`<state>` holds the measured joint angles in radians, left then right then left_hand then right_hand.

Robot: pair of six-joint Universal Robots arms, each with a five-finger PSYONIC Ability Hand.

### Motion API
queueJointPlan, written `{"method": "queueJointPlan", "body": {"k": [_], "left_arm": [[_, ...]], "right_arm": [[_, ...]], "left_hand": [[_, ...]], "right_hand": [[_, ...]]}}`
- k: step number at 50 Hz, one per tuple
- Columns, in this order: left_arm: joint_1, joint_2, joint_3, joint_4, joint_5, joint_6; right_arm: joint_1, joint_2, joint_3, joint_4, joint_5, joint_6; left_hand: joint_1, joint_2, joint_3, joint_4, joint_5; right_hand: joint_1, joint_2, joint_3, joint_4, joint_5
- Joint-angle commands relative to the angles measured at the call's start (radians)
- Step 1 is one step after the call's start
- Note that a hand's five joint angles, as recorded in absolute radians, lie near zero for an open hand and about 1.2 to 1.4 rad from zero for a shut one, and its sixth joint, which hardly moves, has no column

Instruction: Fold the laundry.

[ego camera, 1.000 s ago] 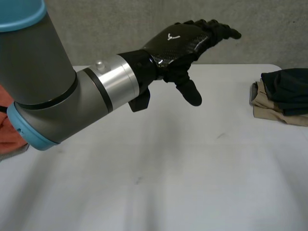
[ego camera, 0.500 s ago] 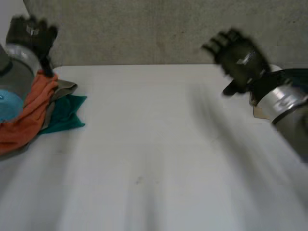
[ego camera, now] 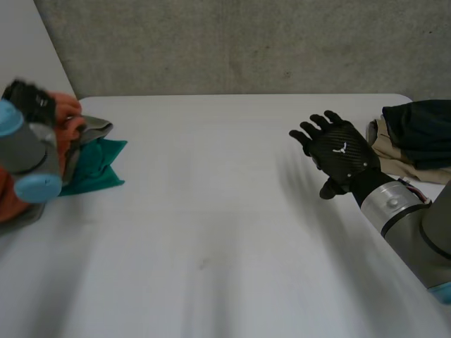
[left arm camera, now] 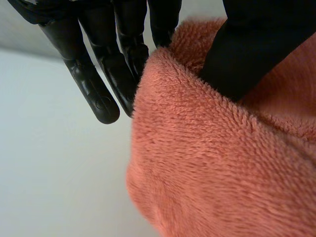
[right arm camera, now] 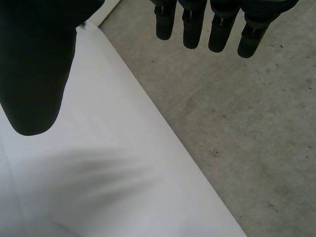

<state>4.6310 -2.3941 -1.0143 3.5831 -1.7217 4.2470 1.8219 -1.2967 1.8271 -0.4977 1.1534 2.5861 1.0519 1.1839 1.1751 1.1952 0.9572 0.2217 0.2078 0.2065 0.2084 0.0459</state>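
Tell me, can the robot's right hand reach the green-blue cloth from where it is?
Probably not without a long stretch. The right hand hovers open across the table from the teal cloth, far from the left hand pinching the orange cloth. Nothing blocks the way.

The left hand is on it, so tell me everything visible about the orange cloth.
The orange cloth is a fuzzy, fleece-like piece, crumpled in an unfolded heap at the left end of the table. It lies partly over a grey cloth, with a teal cloth next to that. The left hand appears to pinch a raised fold of it, fingers against one side and thumb pressed into the other.
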Motion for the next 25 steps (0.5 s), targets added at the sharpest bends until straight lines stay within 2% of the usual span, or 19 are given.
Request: {"method": "queueJointPlan", "body": {"k": [1, 2, 5, 6, 9, 12, 20, 21, 22, 23, 25], "left_arm": [[-0.190, 0.311, -0.101, 0.020, -0.010, -0.197], [-0.246, 0.369, -0.121, 0.019, -0.007, -0.269], [-0.331, 0.433, -0.156, 0.005, -0.004, -0.386], [-0.386, 0.466, -0.182, -0.022, -0.002, -0.457], [-0.481, 0.489, -0.222, -0.104, 0.002, -0.571], [-0.541, 0.478, -0.242, -0.168, 0.002, -0.624], [-0.709, 0.213, -0.207, -0.351, -0.004, -0.656], [-0.724, 0.187, -0.187, -0.375, -0.004, -0.665], [-0.727, 0.179, -0.179, -0.385, -0.006, -0.671], [-0.727, 0.177, -0.165, -0.406, -0.007, -0.688], [-0.726, 0.180, -0.144, -0.435, -0.010, -0.720]], "right_arm": [[-0.030, -0.024, -0.005, -0.002, 0.028, 0.003], [-0.030, -0.027, -0.006, -0.002, 0.035, 0.003], [-0.033, -0.036, -0.009, -0.001, 0.057, 0.005], [-0.035, -0.039, -0.011, 0.001, 0.063, 0.005], [-0.047, -0.056, -0.011, 0.001, 0.080, 0.012], [-0.058, -0.067, -0.012, 0.004, 0.085, 0.014], [-0.090, -0.073, -0.031, 0.040, 0.097, 0.025], [-0.092, -0.073, -0.038, 0.059, 0.104, 0.031], [-0.092, -0.073, -0.042, 0.065, 0.108, 0.032], [-0.093, -0.073, -0.049, 0.085, 0.117, 0.040], [-0.092, -0.073, -0.061, 0.119, 0.120, 0.049]], "left_hand": [[0.344, 0.212, 0.221, 0.201, 0.265], [0.344, 0.212, 0.221, 0.201, 0.265], [0.344, 0.212, 0.221, 0.201, 0.265], [0.344, 0.212, 0.221, 0.201, 0.265], [0.344, 0.212, 0.221, 0.201, 0.265], [0.344, 0.212, 0.221, 0.201, 0.265], [0.342, 0.210, 0.219, 0.199, 0.262], [-0.077, -0.209, -0.200, -0.220, -0.157], [-0.343, -0.475, -0.466, -0.486, -0.422], [-0.781, -0.913, -0.904, -0.924, -0.861], [-0.847, -0.979, -0.970, -0.990, -0.927]], "right_hand": [[-0.047, -0.033, -0.032, -0.034, -0.046], [-0.047, -0.033, -0.032, -0.034, -0.046], [-0.047, -0.033, -0.032, -0.034, -0.046], [-0.047, -0.033, -0.032, -0.034, -0.046], [-0.047, -0.033, -0.032, -0.034, -0.046], [-0.047, -0.033, -0.032, -0.034, -0.046], [-0.047, -0.033, -0.032, -0.034, -0.046], [-0.047, -0.033, -0.032, -0.034, -0.046], [-0.047, -0.033, -0.032, -0.034, -0.046], [-0.047, -0.033, -0.032, -0.034, -0.046], [-0.047, -0.033, -0.032, -0.034, -0.046]]}}
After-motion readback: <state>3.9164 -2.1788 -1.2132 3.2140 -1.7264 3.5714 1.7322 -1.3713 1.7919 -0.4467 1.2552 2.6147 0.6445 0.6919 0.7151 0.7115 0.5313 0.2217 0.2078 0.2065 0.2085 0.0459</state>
